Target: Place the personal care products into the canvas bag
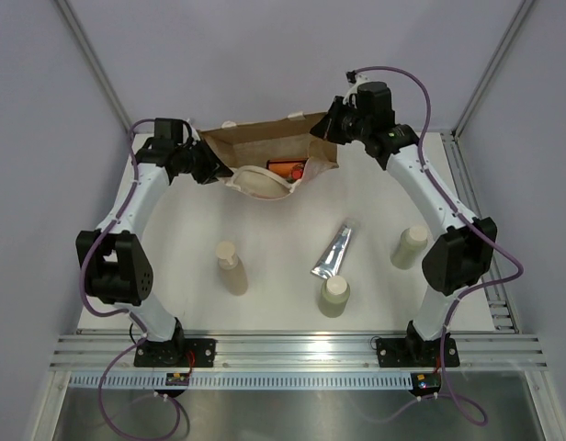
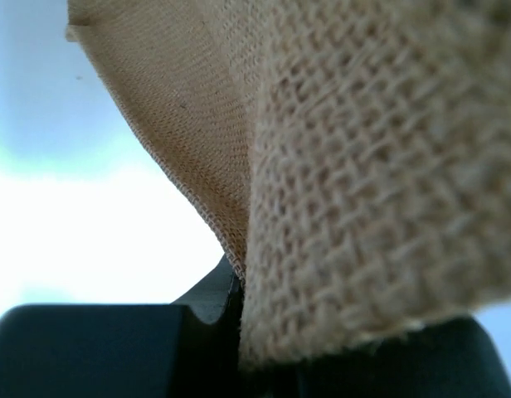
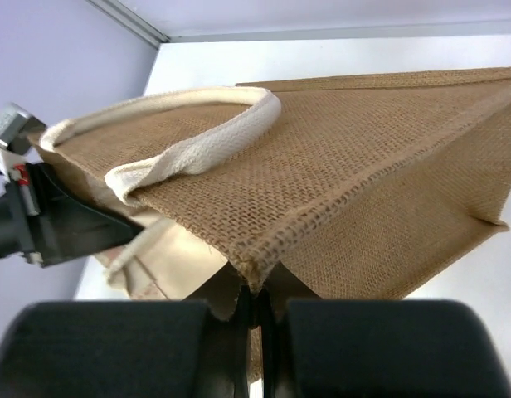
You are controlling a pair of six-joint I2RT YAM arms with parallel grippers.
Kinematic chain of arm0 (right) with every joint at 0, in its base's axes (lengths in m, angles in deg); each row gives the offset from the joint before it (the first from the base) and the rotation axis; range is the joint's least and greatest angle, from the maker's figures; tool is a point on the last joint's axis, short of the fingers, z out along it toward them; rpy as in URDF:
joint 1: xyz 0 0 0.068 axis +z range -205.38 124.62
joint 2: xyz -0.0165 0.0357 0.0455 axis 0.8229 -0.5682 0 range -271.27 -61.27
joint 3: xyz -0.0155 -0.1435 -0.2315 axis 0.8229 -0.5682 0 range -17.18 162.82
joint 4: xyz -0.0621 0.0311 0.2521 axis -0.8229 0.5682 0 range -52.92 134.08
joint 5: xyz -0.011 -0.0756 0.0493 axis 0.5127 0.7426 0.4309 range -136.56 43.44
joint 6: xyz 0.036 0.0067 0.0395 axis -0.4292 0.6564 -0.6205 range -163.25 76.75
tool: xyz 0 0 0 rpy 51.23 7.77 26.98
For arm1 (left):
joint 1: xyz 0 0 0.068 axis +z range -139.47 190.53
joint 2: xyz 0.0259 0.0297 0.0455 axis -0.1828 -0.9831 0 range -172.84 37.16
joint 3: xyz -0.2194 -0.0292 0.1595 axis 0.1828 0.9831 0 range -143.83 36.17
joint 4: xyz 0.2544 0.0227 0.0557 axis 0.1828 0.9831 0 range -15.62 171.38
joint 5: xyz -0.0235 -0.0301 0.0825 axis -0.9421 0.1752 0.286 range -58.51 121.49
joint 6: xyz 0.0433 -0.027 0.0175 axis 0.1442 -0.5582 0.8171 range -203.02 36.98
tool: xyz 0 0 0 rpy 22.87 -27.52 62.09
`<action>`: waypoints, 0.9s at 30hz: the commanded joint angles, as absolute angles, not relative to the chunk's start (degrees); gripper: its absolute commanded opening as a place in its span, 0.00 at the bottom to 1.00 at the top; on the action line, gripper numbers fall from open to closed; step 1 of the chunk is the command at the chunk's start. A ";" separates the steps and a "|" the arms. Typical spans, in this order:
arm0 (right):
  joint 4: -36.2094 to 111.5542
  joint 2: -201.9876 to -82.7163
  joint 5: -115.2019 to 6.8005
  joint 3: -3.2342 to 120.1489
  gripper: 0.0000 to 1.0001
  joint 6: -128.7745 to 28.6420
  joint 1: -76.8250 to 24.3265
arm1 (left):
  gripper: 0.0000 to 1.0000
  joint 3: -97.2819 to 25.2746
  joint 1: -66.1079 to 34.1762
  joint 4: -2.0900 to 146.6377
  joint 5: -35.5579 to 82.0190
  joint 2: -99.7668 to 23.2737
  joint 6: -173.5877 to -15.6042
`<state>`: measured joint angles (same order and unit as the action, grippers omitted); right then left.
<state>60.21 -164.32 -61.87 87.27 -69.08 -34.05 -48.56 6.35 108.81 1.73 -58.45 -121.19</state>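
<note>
The brown canvas bag (image 1: 265, 147) stands at the back of the table with its mouth held wide. My left gripper (image 1: 209, 165) is shut on the bag's left rim, and the coarse weave (image 2: 363, 207) fills its wrist view. My right gripper (image 1: 331, 129) is shut on the bag's right top corner (image 3: 260, 265), pinched between the jaws. An orange bottle (image 1: 288, 169) lies inside the mouth. Three beige bottles (image 1: 232, 266) (image 1: 334, 296) (image 1: 410, 246) stand on the table in front. A silver tube (image 1: 333, 251) lies between them.
A cream handle (image 3: 197, 137) loops over the bag's rim. The bag's cream front panel (image 1: 260, 182) sags forward. Metal frame posts (image 1: 90, 55) rise at the back corners, and a rail (image 1: 292, 354) runs along the near edge by the arm bases.
</note>
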 commanded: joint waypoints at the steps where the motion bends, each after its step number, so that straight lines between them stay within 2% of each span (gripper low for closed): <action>1: 52.98 -165.41 -64.58 91.54 0.00 -77.95 -36.74 | 0.00 -53.04 7.81 110.50 4.34 -59.24 -114.75; 7: 53.43 -173.94 -59.23 88.75 0.00 -82.80 -40.33 | 0.00 -58.13 7.81 113.21 2.05 -65.66 -113.87; 11: 53.51 -175.87 -54.21 88.29 0.00 -81.05 -43.15 | 0.00 -61.48 7.81 117.18 2.74 -69.97 -111.50; 15: 53.86 -176.32 -54.20 91.88 0.00 -81.48 -46.85 | 0.00 -61.30 7.98 119.02 4.68 -70.94 -109.83; 19: 55.36 -175.36 -59.54 97.07 0.00 -82.62 -48.17 | 0.00 -62.88 7.98 118.41 3.64 -71.21 -109.73; 21: 55.71 -174.22 -65.07 96.56 0.00 -89.09 -48.43 | 0.00 -63.59 7.98 117.19 -0.30 -70.95 -110.96; 22: 54.49 -172.47 -70.67 94.99 0.00 -91.04 -48.08 | 0.00 -63.59 7.98 115.18 -1.54 -70.08 -112.97; 27: 53.78 -167.98 -78.28 94.44 0.00 -97.37 -45.71 | 0.00 -61.31 7.98 107.35 -9.89 -65.68 -126.56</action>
<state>60.21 -176.71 -72.91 92.38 -89.99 -44.63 -60.56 6.13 113.29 -3.01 -71.04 -115.62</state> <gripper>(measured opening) 0.056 0.082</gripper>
